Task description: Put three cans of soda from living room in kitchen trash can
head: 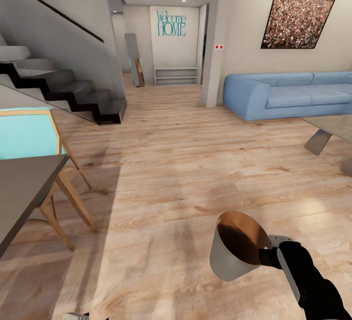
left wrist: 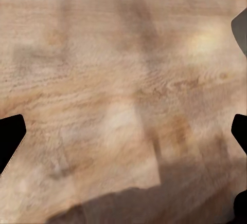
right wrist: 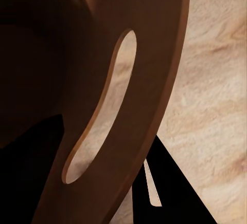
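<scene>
The tash can (head: 229, 262), pale grey outside and brown-orange inside, hangs tilted above the pale wood floor at the lower right of the head view. My right gripper (head: 270, 255) is shut on its rim. In the right wrist view the bin's brown wall (right wrist: 154, 54) with a slot-shaped handle hole is very close, and a black finger (right wrist: 175, 196) lies against it. My left gripper (left wrist: 123, 131) is open over bare floor, its dark fingertips at opposite edges of the left wrist view. The three can of soda are out of view.
A dark table (head: 24, 188) and a teal chair (head: 29, 134) stand at the left, with black stairs (head: 73, 90) behind them. At the right are a blue sofa (head: 288, 95), a low grey table (head: 332, 129) and a pillar (head: 217, 65). A hallway opens ahead.
</scene>
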### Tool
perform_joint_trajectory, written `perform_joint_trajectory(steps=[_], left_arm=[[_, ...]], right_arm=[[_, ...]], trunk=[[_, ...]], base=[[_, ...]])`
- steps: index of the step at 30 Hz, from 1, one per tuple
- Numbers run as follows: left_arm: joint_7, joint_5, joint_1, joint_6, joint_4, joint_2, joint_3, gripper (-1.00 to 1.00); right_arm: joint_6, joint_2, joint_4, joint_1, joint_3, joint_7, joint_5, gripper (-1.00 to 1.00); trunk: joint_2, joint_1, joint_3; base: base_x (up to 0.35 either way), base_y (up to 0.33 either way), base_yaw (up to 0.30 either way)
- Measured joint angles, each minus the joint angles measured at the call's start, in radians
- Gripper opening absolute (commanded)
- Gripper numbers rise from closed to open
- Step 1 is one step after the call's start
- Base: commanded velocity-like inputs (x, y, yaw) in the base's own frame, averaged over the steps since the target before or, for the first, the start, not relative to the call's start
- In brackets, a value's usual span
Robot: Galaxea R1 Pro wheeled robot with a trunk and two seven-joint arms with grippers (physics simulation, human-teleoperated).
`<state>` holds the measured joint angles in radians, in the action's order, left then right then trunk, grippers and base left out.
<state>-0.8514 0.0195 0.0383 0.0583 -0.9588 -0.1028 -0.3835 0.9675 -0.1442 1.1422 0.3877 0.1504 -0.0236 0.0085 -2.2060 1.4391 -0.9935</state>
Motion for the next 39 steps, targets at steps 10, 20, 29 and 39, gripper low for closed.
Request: perform_joint_trajectory(steps=[10,20,29,39], left_arm=[[0.0,0.0,0.0,0.0,0.0,0.0,0.0,1.0],[0.0,-0.001,0.0,0.0,0.0,0.0,0.0,1.0],[0.0,-0.001,0.0,0.001,0.0,0.0,0.0,1.0],[0.0,-0.001,0.0,0.002,0.0,0.0,0.0,1.0]], right_arm=[[0.0,0.0,-0.001,0.0,0.0,0.0,-0.001,-1.0],[0.0,0.0,-0.001,0.0,0.0,0.0,-0.002,-1.0],[0.0,0.0,-0.001,0.0,0.0,0.0,-0.002,-1.0],[0.0,0.0,-0.001,0.0,0.0,0.0,-0.001,-1.0]], trunk=[[0.0,0.0,0.002],[0.0,0.0,0.009],[0.0,0.0,0.016],[0.0,0.0,0.025]], base=[[0.32,-0.133,-0.18],[0.293,-0.222,-0.251],[0.286,-0.234,-0.243],[0.285,-0.234,-0.242]])
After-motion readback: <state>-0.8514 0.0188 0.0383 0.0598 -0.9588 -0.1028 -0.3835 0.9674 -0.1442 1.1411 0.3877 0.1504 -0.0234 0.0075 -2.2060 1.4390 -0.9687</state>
